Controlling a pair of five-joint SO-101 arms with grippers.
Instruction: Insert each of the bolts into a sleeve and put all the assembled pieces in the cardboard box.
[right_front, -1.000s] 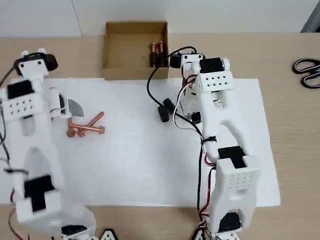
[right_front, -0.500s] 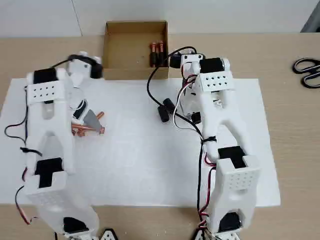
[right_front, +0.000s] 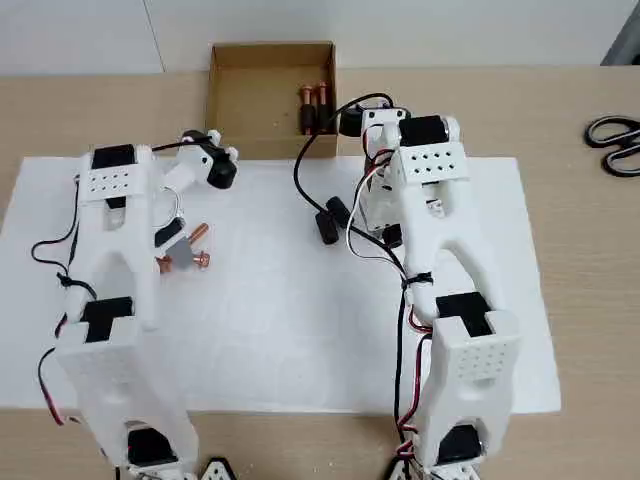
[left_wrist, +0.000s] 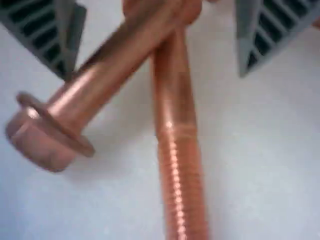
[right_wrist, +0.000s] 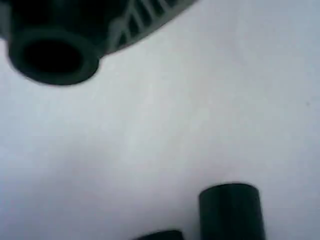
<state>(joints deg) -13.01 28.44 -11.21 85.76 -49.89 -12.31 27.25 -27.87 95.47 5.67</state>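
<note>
A white sheet (right_front: 270, 330) covers the table below the box (right_front: 250, 100), where two assembled pieces (right_front: 314, 108) lie. The left gripper (left_wrist: 154, 74) is spread wide around two crossed bolts (left_wrist: 175, 140) lying on the sheet. The right gripper (right_wrist: 85, 20) holds a sleeve (right_wrist: 52, 57) above the sheet, near two loose sleeves (right_front: 327, 222).

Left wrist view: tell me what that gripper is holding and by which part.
Nothing is held. The left gripper is open, its fingers either side of two crossed bolts on the white sheet.
</note>
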